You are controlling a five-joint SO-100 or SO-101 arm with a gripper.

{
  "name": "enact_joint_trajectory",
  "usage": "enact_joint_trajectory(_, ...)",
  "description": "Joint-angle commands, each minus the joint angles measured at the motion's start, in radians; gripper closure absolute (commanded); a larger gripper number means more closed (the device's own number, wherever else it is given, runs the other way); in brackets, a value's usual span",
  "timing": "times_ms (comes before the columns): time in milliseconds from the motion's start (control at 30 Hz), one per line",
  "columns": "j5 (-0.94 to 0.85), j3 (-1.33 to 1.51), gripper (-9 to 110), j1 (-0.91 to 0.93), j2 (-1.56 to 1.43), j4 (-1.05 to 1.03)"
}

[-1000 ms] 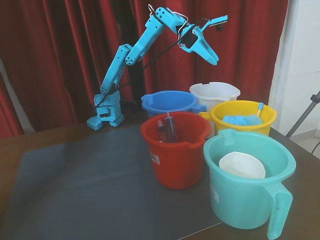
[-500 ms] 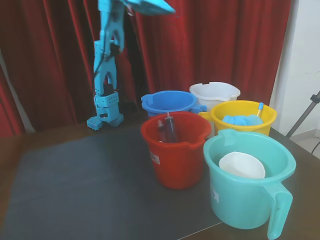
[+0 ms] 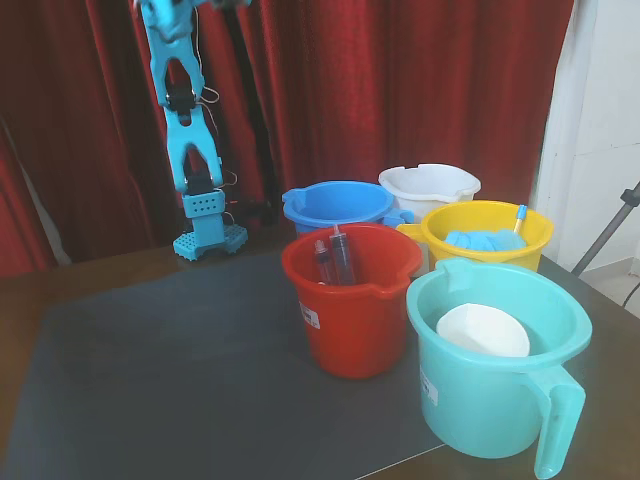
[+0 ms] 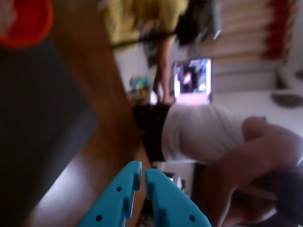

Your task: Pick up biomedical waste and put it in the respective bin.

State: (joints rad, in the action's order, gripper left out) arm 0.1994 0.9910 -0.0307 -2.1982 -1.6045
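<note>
Standing upright over the dark matte desk (image 3: 150, 380), arm (image 3: 185, 120) carries its cyan plastic gripper (image 4: 143, 174) nearly closed, empty; slender clear tube (image 3: 519, 218) leans in round yellow bucket (image 3: 487, 232).

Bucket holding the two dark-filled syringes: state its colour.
Red. The plastic bucket with the dark-filled syringes shows best in the fixed view.

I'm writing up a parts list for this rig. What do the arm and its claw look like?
The arm is bright cyan plastic with boxy segments, a perforated base and thin dark cables running along it. In the wrist view the claw has two cyan pointed fingers with small round holes.
</note>
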Motion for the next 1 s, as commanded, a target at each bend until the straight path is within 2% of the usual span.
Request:
enact_joint_trajectory(0, -0.037, 0.153, 102, 0.052, -0.109, -0.224)
enact_joint_trajectory(167, -0.097, 0.569, 102, 0.106, -0.324, 0.015)
enact_joint_trajectory(533, -0.097, 1.651, 102, 0.118, -0.954, 0.606)
enact_joint_trajectory(800, -0.083, 1.942, 102, 0.106, -0.914, 0.761)
enact_joint_trajectory(900, -0.087, 1.944, 102, 0.118, -0.913, 0.755)
enact_joint_trajectory(967, -0.094, 1.944, 102, 0.121, -0.913, 0.68)
